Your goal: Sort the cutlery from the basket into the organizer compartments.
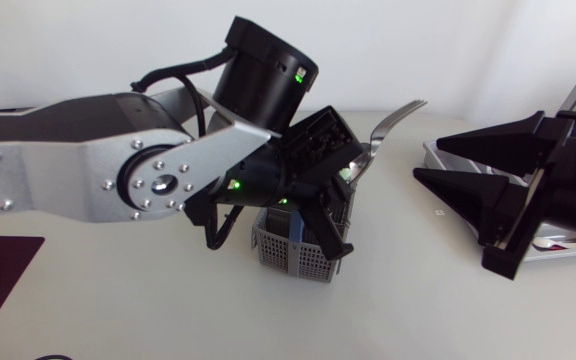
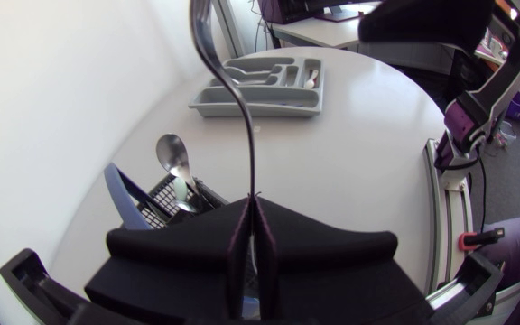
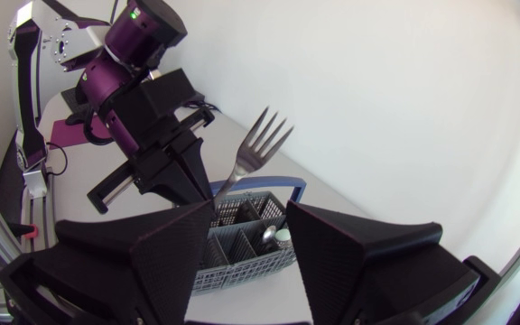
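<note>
Steel fork [image 1: 393, 118], pinched only at its handle end in our closed left gripper [image 2: 254, 200], could pivot or slip before reaching the organizer [image 2: 287, 110]; our right gripper [image 3: 251, 208] hangs open, empty.

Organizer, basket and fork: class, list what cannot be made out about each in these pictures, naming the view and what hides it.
1. Organizer, head view: its compartments, hidden behind the open right jaws.
2. Basket, head view: its contents, covered by the left jaws.
3. Fork, left wrist view: its tines, cut off by the picture's edge.
4. Organizer, left wrist view: the cutlery in it is too small to count.
</note>
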`<state>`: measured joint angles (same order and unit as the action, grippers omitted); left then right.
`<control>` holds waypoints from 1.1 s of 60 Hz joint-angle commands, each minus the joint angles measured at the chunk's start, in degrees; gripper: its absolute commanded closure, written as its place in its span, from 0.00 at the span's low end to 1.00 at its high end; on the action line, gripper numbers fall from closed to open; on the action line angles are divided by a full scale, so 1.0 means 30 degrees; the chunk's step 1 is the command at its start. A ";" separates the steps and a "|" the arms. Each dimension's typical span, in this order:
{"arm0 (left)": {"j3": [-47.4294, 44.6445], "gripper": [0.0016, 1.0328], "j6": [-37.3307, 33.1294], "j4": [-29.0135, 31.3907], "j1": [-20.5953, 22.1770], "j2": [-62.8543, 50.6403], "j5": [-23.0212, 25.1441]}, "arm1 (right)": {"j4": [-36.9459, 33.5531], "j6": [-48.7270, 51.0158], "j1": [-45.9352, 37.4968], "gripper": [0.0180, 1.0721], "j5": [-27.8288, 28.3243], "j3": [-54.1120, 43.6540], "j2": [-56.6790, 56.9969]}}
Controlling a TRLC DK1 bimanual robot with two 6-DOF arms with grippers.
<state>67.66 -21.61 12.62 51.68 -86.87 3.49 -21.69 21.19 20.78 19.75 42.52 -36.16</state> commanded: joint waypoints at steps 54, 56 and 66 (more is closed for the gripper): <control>0.1793 0.97 0.1928 -0.3094 0.0351 -0.1776 -0.2480 | 0.3540 -0.4368 -0.1183 0.72 0.3261 0.2847 -0.7575; 0.1793 0.97 0.1928 -0.3153 0.0351 -0.1776 -0.2480 | 0.3540 -0.4397 -0.1212 0.74 0.3349 0.2906 -0.7633; 0.1852 0.97 0.1987 -0.3182 0.0410 -0.1805 -0.2480 | 0.3540 -0.4427 -0.1241 0.88 0.3642 0.2994 -0.7721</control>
<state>70.98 -17.52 4.32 52.77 -91.20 -3.55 -11.73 9.17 17.45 30.02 50.17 -58.59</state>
